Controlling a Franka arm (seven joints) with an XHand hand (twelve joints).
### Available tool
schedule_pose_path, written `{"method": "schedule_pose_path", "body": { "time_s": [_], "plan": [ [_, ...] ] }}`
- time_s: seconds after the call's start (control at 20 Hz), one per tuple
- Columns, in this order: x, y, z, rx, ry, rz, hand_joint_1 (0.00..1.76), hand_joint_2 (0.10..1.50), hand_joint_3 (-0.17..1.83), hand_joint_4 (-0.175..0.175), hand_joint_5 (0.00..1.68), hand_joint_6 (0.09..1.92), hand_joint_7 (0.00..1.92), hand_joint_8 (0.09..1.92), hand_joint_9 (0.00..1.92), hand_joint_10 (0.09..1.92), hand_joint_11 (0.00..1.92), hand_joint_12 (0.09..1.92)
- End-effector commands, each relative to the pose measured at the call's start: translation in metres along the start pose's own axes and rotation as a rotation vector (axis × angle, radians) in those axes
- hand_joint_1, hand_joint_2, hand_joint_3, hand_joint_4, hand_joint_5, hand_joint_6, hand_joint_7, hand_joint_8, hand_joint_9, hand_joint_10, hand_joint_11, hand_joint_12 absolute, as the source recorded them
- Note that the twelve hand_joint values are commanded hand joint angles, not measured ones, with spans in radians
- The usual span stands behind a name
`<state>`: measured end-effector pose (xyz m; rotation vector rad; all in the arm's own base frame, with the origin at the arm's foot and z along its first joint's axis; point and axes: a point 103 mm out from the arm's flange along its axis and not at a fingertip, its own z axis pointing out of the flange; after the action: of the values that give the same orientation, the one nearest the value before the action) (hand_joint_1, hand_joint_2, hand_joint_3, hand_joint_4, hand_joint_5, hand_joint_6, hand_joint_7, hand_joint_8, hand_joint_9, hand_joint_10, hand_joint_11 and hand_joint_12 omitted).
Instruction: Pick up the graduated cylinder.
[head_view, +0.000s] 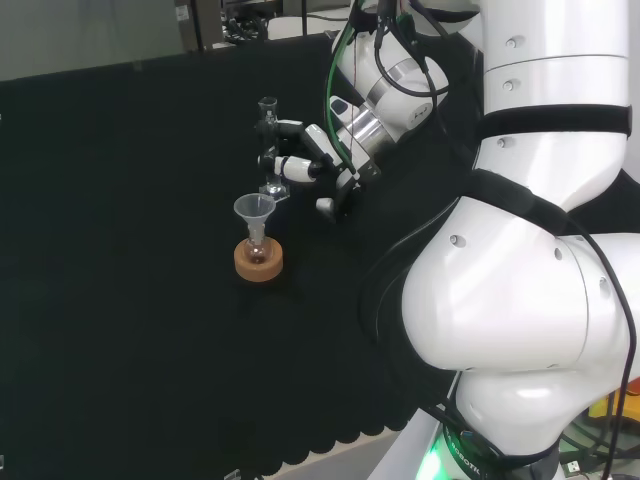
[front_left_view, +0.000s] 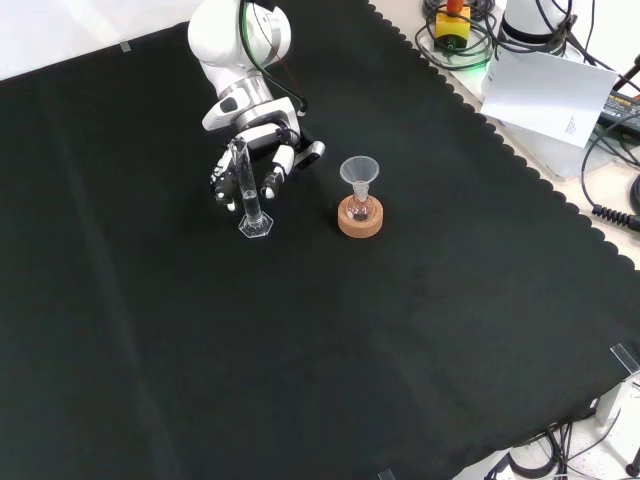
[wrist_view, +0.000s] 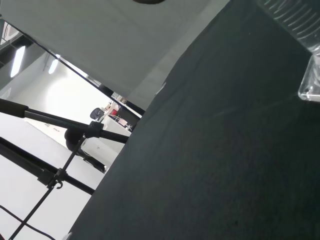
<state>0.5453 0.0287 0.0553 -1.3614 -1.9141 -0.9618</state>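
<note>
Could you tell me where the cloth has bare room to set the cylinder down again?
In the front view, the black cloth lies bare below and left of the graduated cylinder. It is crowded between the hand, the cylinder and the funnel in its flask on the cork ring.

Apart from the lettering on the robot arm's base in the head view, no text, label, brand or number can be read anywhere in the views. Fine ribbed lines, possibly graduation marks, are seen on the graduated cylinder (wrist_view: 295, 22) in the wrist view, but no figures can be made out beside them. A small dark mark is carried by the white sheet (front_left_view: 548, 92) (front view, upper right), too small to be read.
</note>
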Motion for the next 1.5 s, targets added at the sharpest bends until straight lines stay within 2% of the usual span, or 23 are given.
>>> {"method": "schedule_pose_path", "body": {
  "time_s": [0.05,0.5,0.8,1.05,1.15,1.2,1.3,1.5],
  "plan": [
    [0.001,0.002,0.004,0.001,-0.006,0.002,0.98,1.04,-0.17,-0.01,0.68,0.14,0.66,0.53,0.91,0.35,0.62,1.19],
    [-0.002,0.002,0.003,-0.015,-0.014,0.006,0.98,1.07,-0.17,-0.006,0.71,0.18,0.69,0.52,0.95,0.34,0.66,1.17],
    [0.002,0.004,0.004,-0.029,-0.029,0.004,0.98,1.11,-0.17,0.007,0.67,0.47,0.77,0.48,1.04,0.25,0.72,1.13],
    [0.005,0.004,0.004,-0.062,-0.046,0.001,1.05,1.21,-0.17,0.048,0.82,0.6,0.94,0.48,1.19,0.22,0.91,1.02],
    [0.006,0.005,0.004,-0.058,-0.064,0.001,1.06,1.21,-0.08,-0.001,0.84,0.99,1.0,0.49,1.24,0.21,1.0,0.97],
    [0.006,0.005,0.003,-0.053,-0.075,0.003,1.06,1.21,-0.05,-0.021,0.84,1.11,1.02,0.49,1.25,0.2,1.03,0.96],
    [0.007,0.005,0.002,-0.038,-0.107,0.005,1.06,1.2,-0.01,-0.049,0.82,1.21,1.05,0.5,1.28,0.19,1.09,0.92],
    [0.013,0.008,-0.002,0.034,-0.209,-0.009,1.07,1.2,0.0,-0.08,0.82,1.24,1.1,0.48,1.32,0.17,1.15,0.87]
  ]
}}
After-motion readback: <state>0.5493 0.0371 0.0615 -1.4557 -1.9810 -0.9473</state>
